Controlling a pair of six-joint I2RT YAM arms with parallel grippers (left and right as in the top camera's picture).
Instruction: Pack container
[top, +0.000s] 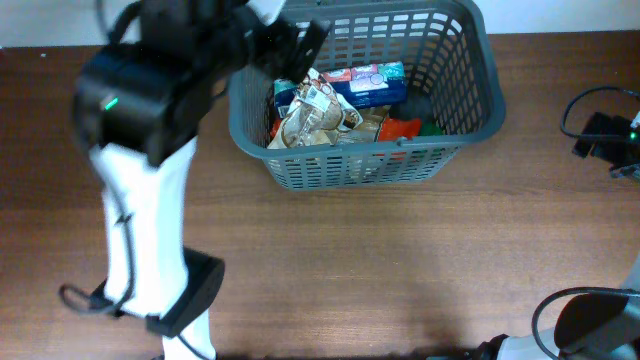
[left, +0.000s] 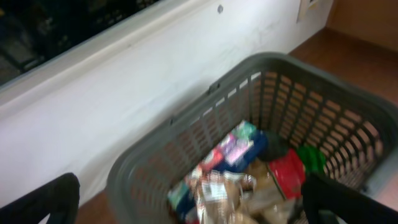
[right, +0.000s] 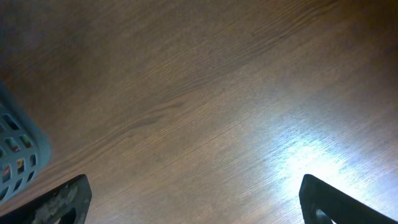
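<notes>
At the far side of the counter (top: 400, 260), the grey lattice-walled container (top: 350, 170) is holding packets (top: 360, 85); the left hand (top: 300, 45) is hovering spread above its left rim, the right hand (right: 193, 199) spread nearby.

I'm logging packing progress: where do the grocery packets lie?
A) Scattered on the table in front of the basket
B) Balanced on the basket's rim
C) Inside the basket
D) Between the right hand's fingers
C: in the overhead view the blue packet, the red packet and the crinkly tan packet all sit within the walls of the basket.
</notes>
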